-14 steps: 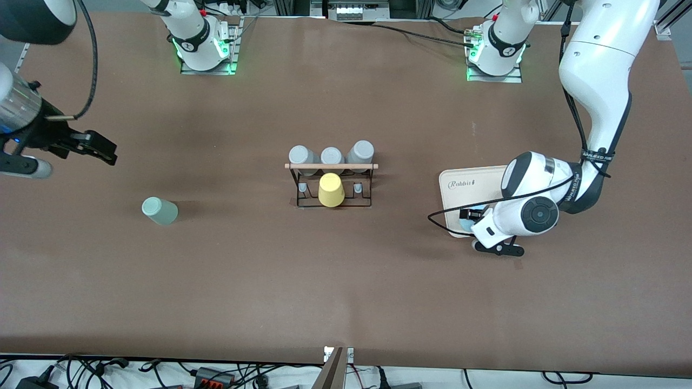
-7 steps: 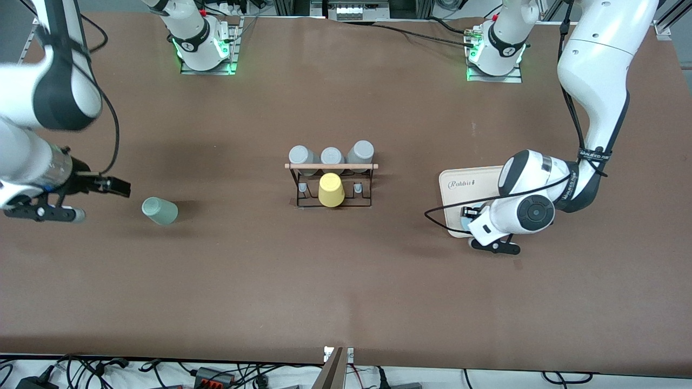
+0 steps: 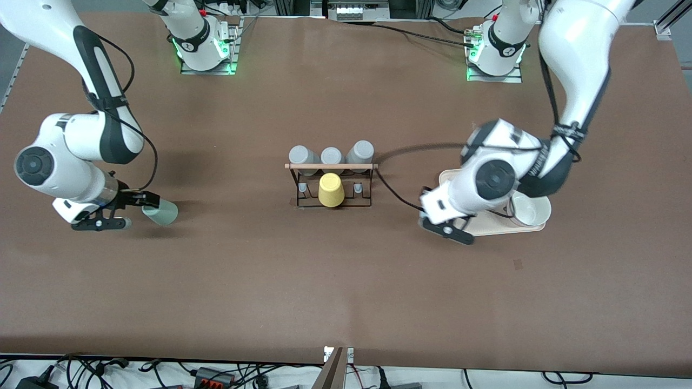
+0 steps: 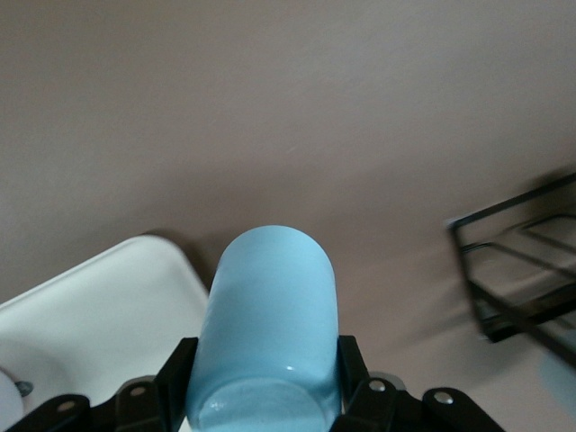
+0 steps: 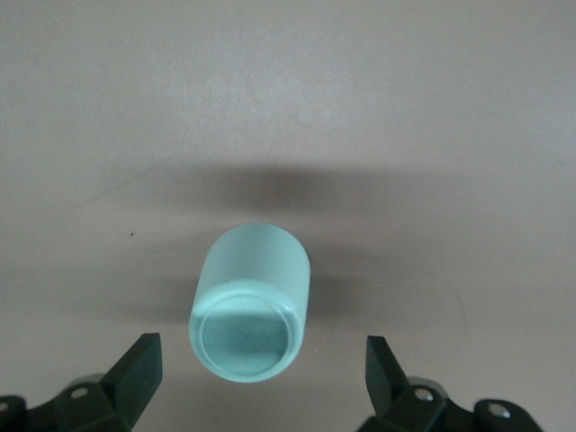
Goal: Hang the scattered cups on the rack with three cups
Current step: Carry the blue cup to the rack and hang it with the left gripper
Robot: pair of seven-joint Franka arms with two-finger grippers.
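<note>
You see the left gripper (image 4: 261, 396) clamped on the light blue cup (image 4: 265, 333), its long axis along the fingers, over the beige tray (image 3: 459, 181) edge. The sage-green cup (image 5: 252, 301) lies on its side, mouth toward your wide-spread right gripper (image 5: 261, 382).

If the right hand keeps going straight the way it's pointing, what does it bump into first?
Most likely the sage-green cup, lying on its side on the table. The right hand is open, its fingers either side of the cup's base, so the cup would slide between them.
</note>
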